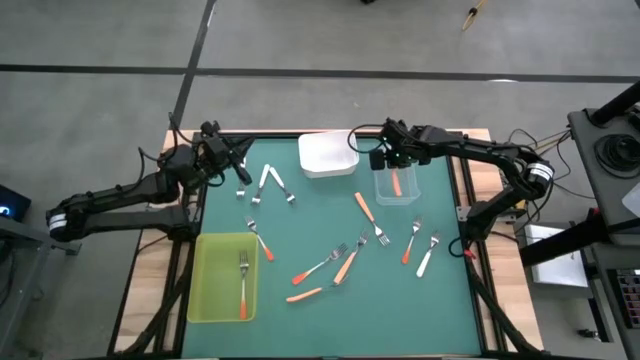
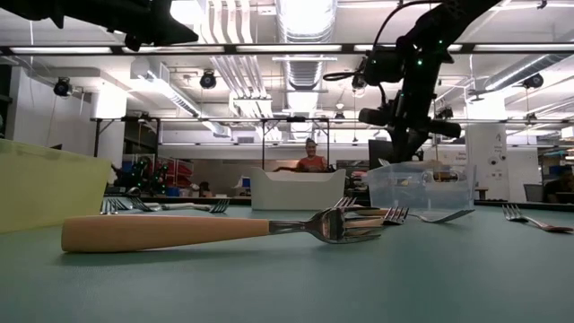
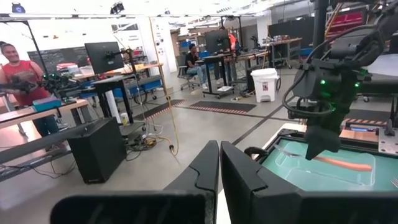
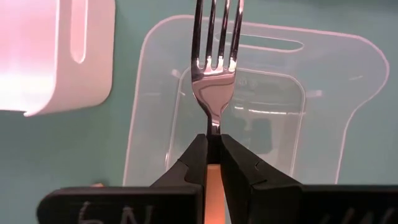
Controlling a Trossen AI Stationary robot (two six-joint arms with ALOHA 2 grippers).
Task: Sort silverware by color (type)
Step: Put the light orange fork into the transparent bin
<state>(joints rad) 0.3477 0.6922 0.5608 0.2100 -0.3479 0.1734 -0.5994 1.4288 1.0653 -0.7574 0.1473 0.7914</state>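
Note:
My right gripper (image 1: 392, 160) is over the clear tray (image 1: 397, 186) at the table's far right, shut on an orange-handled fork (image 4: 214, 74) whose tines reach out over the tray. My left gripper (image 1: 238, 160) hovers over the far left of the table, shut and empty. Below it lie white-handled forks (image 1: 268, 181). The yellow-green tray (image 1: 222, 278) at the near left holds one red-orange fork (image 1: 243, 287). The white tray (image 1: 327, 154) sits at the far middle. Several orange and white forks (image 1: 345, 262) lie flat on the mat. My right gripper pinches the fork between its two fingers at the neck (image 4: 214, 127), where the metal meets the orange handle. The handle (image 4: 214, 183) runs back between the fingers and the tines (image 4: 217, 31) stick out past the fingertips, along them. Whether the fork touches the tray floor cannot be told.
Loose forks are scattered over the middle and right of the green mat (image 1: 300, 215), one lying close to the low camera (image 2: 224, 231). The mat's near middle has orange-handled forks on it. People show in the room beyond the table.

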